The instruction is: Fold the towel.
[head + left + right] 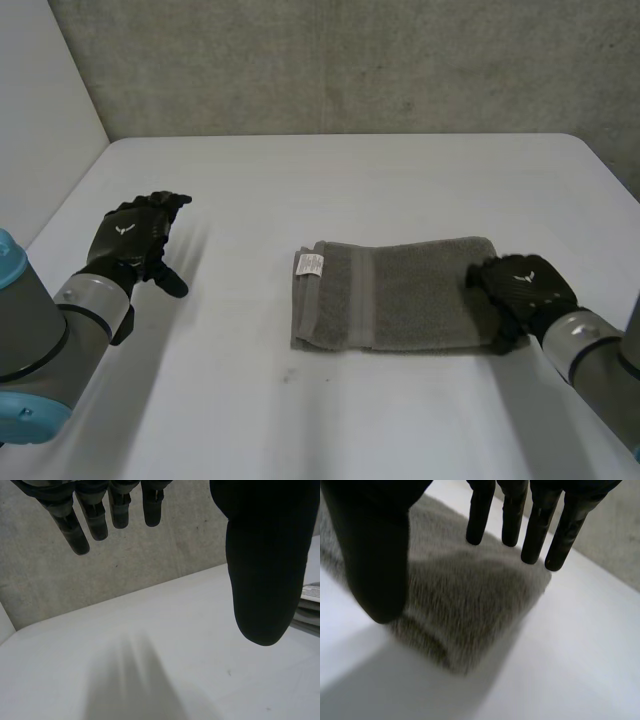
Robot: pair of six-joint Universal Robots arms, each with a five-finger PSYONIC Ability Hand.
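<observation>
A grey towel (395,294) lies folded into a flat rectangle in the middle of the white table (330,180), with a white label (310,265) on its left end. My right hand (520,285) hovers at the towel's right end, fingers straight and spread above the cloth, holding nothing. In the right wrist view the towel's corner (470,610) lies under the fingers (535,530) and thumb (375,565). Far left of the towel, my left hand (140,235) is raised over bare table, open; its fingers (85,525) and thumb (265,570) hang straight. The towel's edge (310,605) shows beside the thumb.
A grey concrete wall (340,60) stands behind the table's far edge, and a white panel (40,110) rises along the left side. The table's right edge runs close to my right arm (590,360).
</observation>
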